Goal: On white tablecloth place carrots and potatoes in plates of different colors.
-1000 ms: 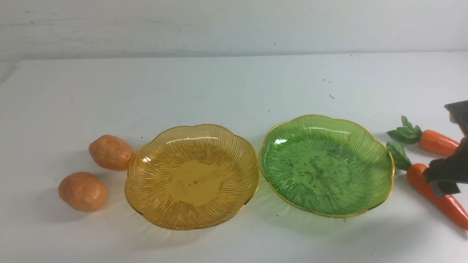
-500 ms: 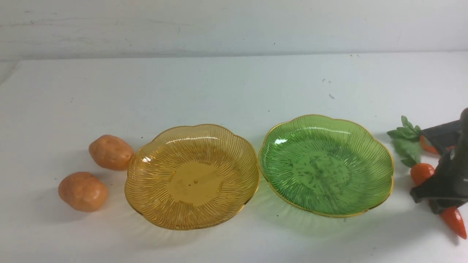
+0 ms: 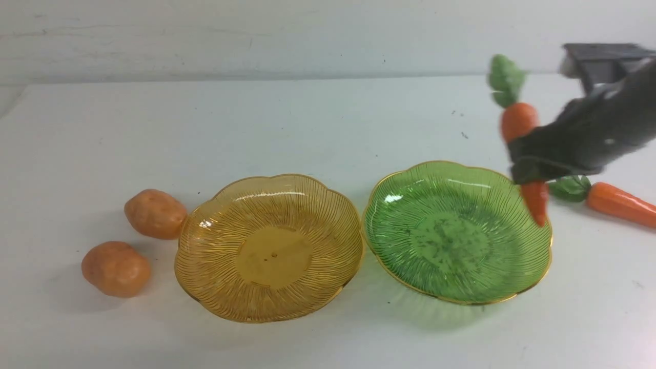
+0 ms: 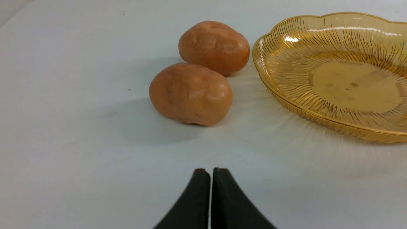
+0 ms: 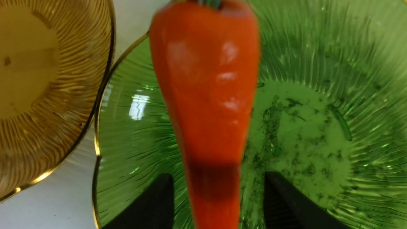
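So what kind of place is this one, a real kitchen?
Most likely a staged robot test bench, not a kitchen: plain white tablecloth against a bare wall, toy potatoes beside an empty amber plate, and the right gripper holding a toy carrot.

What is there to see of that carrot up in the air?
The carrot is a smooth, glossy, plastic-looking toy with a bright orange tapered body and a green leafy top. The right gripper grips it round the middle, hiding that part. It hangs nearly upright, leaves up and tip down, in the air over the green plate near its right rim. Only the gripper touches it.
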You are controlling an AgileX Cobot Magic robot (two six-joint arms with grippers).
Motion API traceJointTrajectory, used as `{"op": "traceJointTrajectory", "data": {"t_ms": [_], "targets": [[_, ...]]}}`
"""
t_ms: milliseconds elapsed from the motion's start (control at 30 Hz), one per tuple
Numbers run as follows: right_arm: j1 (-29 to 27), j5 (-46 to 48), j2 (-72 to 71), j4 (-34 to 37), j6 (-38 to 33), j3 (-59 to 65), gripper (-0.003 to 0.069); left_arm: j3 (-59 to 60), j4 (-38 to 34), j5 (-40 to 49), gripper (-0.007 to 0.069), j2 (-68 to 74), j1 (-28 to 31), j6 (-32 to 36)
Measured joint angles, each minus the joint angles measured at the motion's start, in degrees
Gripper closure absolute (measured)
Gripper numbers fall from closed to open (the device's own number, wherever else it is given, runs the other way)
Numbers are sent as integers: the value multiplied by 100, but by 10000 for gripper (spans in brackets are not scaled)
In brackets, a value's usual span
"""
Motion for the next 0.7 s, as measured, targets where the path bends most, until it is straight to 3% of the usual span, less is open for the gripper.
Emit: {"op": "traceJointTrajectory", "data": {"t_ms": [100, 200, 333, 533, 600, 700], "targets": [[-20, 14, 39, -190, 101, -45, 103, 0, 0, 0, 627, 0, 0, 0], [-115, 284, 39, -422, 167, -266, 42, 0, 0, 0, 627, 0, 0, 0], [-367, 788, 39, -774, 268, -703, 65, 0, 0, 0, 627, 0, 0, 0], [-1219, 1428, 39, -1239, 288, -1223, 349, 0, 0, 0, 627, 0, 0, 0], [-1625, 1466, 46, -1348, 267, -1274, 499, 0, 0, 0, 627, 0, 0, 0], [-2194, 1439, 130, -1424, 143, -1303, 624, 0, 0, 0, 627, 0, 0, 0]]}}
